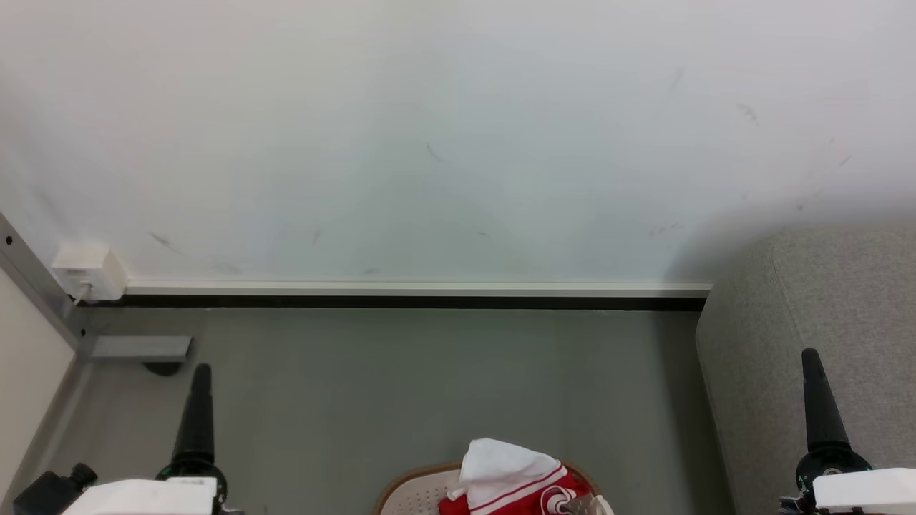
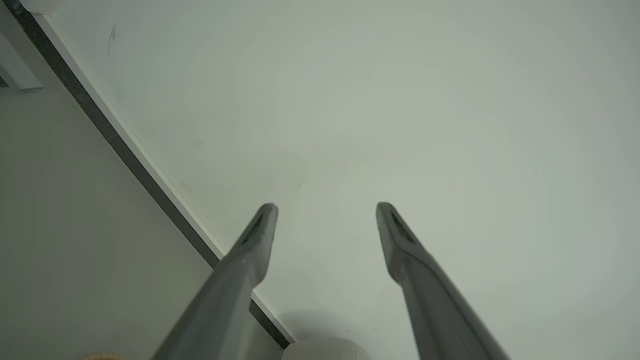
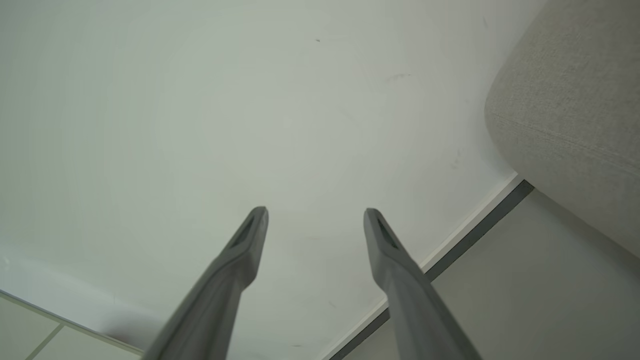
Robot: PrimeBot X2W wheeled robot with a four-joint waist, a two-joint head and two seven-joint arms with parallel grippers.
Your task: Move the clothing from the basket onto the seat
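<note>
Since no garment is gripped yet, the left gripper (image 2: 325,207) and right gripper (image 3: 315,212) point toward the wall (image 1: 429,143), jaws spread wide and empty. The red-and-white clothing (image 1: 512,483) lies heaped in the white basket (image 1: 411,497) at bottom centre. The grey sofa seat (image 1: 787,322) stands at right. The grey floor (image 1: 429,372) meets the scuffed white wall.

clothing (image 1: 515,483) red, white trim stripes, white fabric on top; basket (image 1: 418,493) white, dotted with small holes, tan-brown rim; seat (image 1: 823,300) at right grey woven; far wall (image 1: 429,143) white, faint dark scuffs; skirting (image 1: 415,289) white over black strip; floor (image 1: 429,372) plain grey
</note>
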